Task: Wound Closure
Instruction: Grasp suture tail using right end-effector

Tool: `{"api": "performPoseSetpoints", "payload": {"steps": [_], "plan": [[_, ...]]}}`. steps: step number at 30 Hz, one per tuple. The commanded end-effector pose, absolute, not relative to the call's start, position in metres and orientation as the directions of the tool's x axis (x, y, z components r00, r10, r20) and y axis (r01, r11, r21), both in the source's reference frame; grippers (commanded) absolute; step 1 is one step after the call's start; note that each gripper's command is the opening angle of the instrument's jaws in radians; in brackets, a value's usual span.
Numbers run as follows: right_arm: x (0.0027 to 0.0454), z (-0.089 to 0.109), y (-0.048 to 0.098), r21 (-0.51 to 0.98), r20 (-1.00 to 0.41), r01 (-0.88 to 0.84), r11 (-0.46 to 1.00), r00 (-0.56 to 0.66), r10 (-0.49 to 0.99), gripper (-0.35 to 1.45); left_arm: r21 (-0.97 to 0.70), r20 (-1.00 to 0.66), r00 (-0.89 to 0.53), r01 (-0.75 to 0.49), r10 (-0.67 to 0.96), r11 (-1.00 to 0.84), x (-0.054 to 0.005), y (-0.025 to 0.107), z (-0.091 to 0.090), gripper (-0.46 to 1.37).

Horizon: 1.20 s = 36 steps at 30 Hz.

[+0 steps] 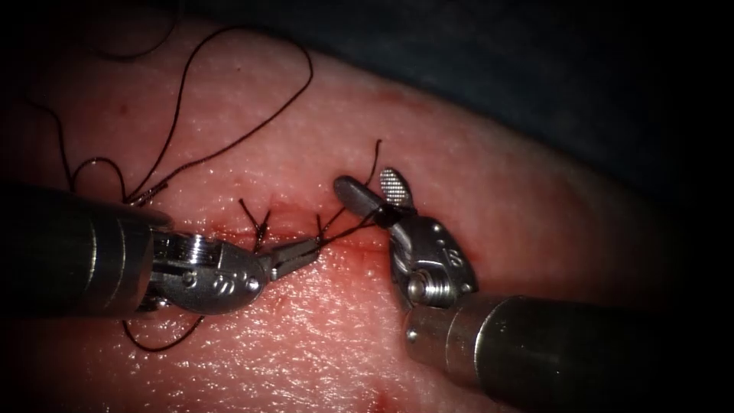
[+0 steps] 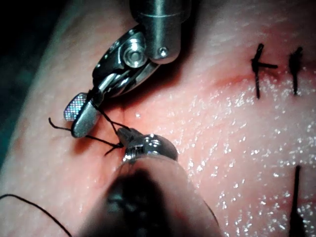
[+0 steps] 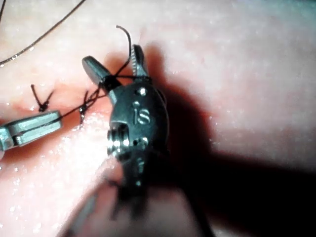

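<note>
left tool [image 1: 306, 250], endoscope view: jaws clamped on thread [image 1: 348, 229] at the cut [image 1: 290, 222]; strand runs rightward between the right tool's [image 1: 375, 187] parted jaws. left wrist view: right tool [image 2: 79, 116] straddles thread [image 2: 111, 122]. right wrist view: same; needle placement unclear.

Endoscope looks down from above/front at the tissue [image 1: 321, 321], close. Wrist views ride each shaft, v. close. All three share the cut [image 1: 336, 239] w/ knotted thread [image 1: 345, 228].
</note>
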<state>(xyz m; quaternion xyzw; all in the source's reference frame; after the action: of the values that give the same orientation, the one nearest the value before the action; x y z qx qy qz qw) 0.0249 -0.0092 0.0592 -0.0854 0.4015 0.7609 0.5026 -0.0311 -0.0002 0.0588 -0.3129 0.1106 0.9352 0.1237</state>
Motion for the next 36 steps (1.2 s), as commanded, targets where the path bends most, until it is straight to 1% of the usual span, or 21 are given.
{"api": "performPoseSetpoints", "payload": {"steps": [1,8,21,27,33,36], "plan": [[0.0250,0.0593,-0.0090,0.526,-0.533,-0.833,-0.174,-0.482,0.696,0.94,0.122,-0.613,-0.773,-0.297,0.164,-0.947,-0.0312,-0.0001,0.0589,-0.35],[0.0248,0.0601,-0.0078,0.523,-0.537,-0.835,-0.169,-0.477,0.696,0.91,0.122,-0.616,-0.772,-0.290,0.157,-0.949,-0.0317,0.0000,0.0591,-0.35],[0.0261,0.0620,-0.0061,0.510,-0.556,-0.847,-0.153,-0.460,0.692,0.84,0.122,-0.616,-0.772,-0.289,0.156,-0.949,-0.0322,0.0000,0.0589,-0.35],[0.0258,0.0625,-0.0062,0.499,-0.560,-0.853,-0.152,-0.452,0.695,0.85,0.121,-0.616,-0.772,-0.289,0.156,-0.950,-0.0323,0.0000,0.0589,-0.35],[0.0257,0.0637,-0.0064,0.442,-0.557,-0.885,-0.146,-0.399,0.728,0.87,0.123,-0.618,-0.772,-0.282,0.149,-0.952,-0.0323,0.0000,0.0589,-0.35],[0.0257,0.0643,-0.0065,0.425,-0.559,-0.894,-0.141,-0.382,0.736,0.85,0.123,-0.618,-0.772,-0.281,0.148,-0.952,-0.0323,-0.0001,0.0588,-0.35]]}}
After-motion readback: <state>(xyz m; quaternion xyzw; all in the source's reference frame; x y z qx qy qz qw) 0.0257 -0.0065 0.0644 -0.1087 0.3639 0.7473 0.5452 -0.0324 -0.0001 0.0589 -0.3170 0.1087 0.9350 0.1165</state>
